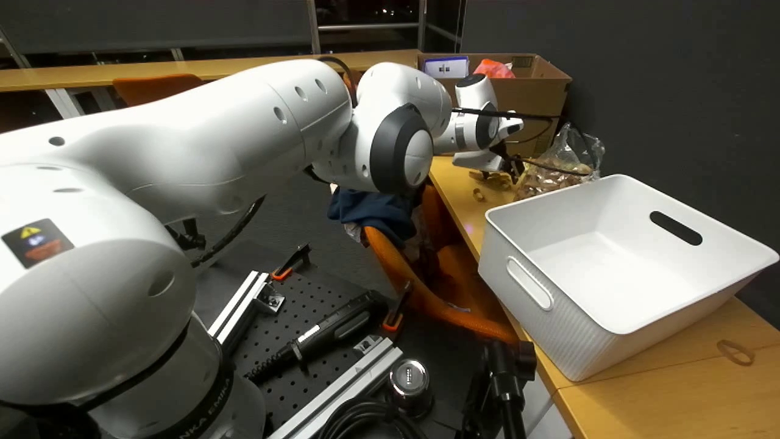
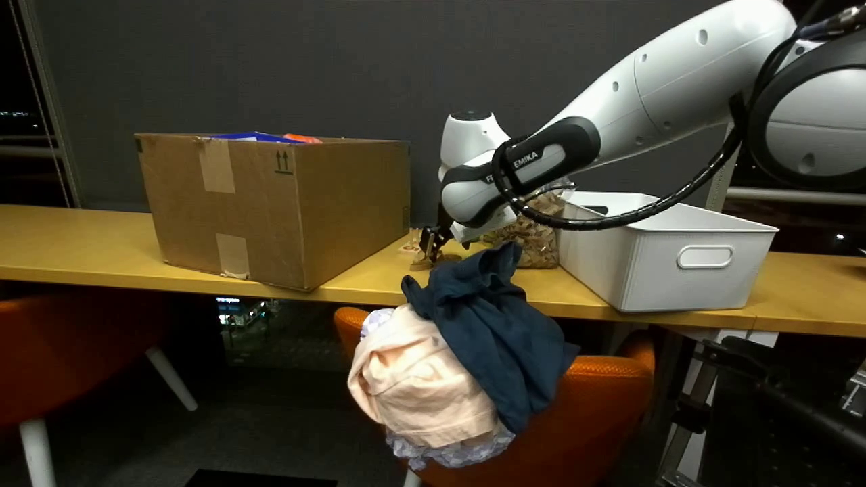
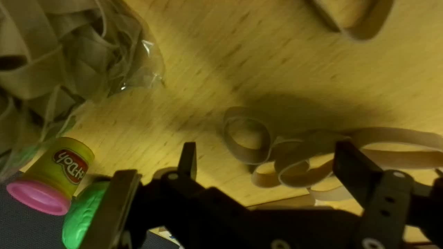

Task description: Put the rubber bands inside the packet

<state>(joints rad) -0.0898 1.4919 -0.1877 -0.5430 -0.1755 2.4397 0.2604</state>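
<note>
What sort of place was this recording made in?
Probably an office or shared workspace, perhaps doubling as a robot lab: a long wooden table with orange chairs beside it, and a robot arm with a black perforated board at its base.

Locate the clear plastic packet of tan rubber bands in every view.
In an exterior view: clear plastic packet, upper right, behind the white rectangular tub.
In an exterior view: packet, right of centre, left of the tub, partly hidden.
In the wrist view: packet at upper left, cut off by the frame.
Shared landmark: loose tan rubber bands on the yellow wooden tabletop.
</note>
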